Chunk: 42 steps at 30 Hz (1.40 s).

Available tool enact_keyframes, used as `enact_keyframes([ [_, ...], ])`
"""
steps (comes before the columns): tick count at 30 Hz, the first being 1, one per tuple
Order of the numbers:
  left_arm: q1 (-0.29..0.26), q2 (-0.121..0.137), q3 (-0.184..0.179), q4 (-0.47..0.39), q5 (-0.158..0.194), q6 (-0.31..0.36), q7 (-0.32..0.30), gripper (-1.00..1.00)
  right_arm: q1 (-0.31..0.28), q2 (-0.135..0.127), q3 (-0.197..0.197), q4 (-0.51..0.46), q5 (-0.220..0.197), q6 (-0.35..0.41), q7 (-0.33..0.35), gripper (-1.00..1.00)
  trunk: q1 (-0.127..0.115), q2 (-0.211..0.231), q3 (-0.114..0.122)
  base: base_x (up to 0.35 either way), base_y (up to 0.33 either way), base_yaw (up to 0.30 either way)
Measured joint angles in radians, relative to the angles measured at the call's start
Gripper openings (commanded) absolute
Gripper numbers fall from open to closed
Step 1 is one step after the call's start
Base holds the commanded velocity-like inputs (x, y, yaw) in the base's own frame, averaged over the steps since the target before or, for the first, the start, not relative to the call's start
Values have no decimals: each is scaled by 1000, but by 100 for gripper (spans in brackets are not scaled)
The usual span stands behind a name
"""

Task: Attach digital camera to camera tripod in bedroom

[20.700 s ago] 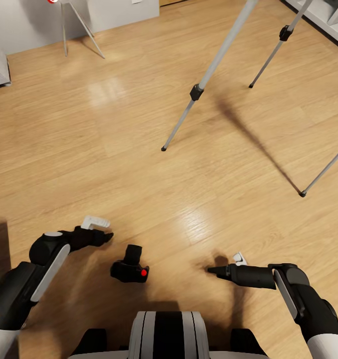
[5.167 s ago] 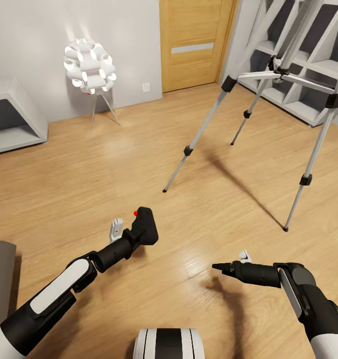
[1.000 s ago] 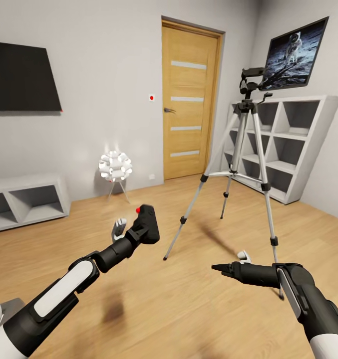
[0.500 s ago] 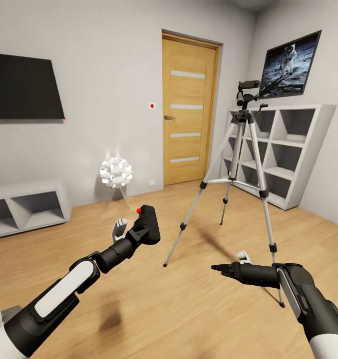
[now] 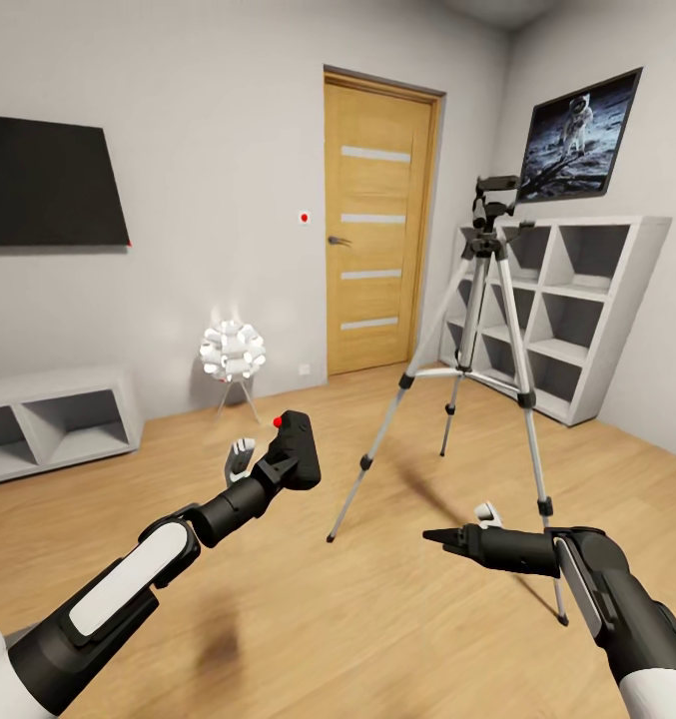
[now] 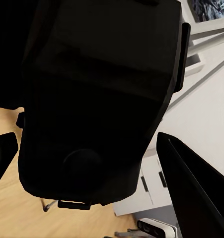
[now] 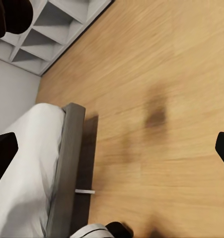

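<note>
Open floor (image 5: 397,599) lies ahead (bare boards), with the camera tripod (image 5: 487,330) legs splayed right of centre.

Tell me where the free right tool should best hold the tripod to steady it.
Probably the near leg of the camera tripod, just above its lower black joint, approached from the robot's side: a slim tube, nearest the right tool, and clear of the head where the digital camera mounts.

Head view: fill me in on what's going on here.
The robot's left gripper holds the digital camera up in the air, red dot on top. The camera tripod stands on the wooden floor ahead and to the right, near the grey cube shelves, its head bare. The right gripper hangs empty, with nothing between its fingers.
</note>
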Motion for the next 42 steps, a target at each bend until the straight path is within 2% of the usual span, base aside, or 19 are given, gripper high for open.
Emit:
enact_keyframes([
  [42, 0, 0, 0, 1, 2, 0, 9, -100, 0, 0, 0, -1, 1, 0, -2, 100, -161, 294, 132, 0, 0, 0],
])
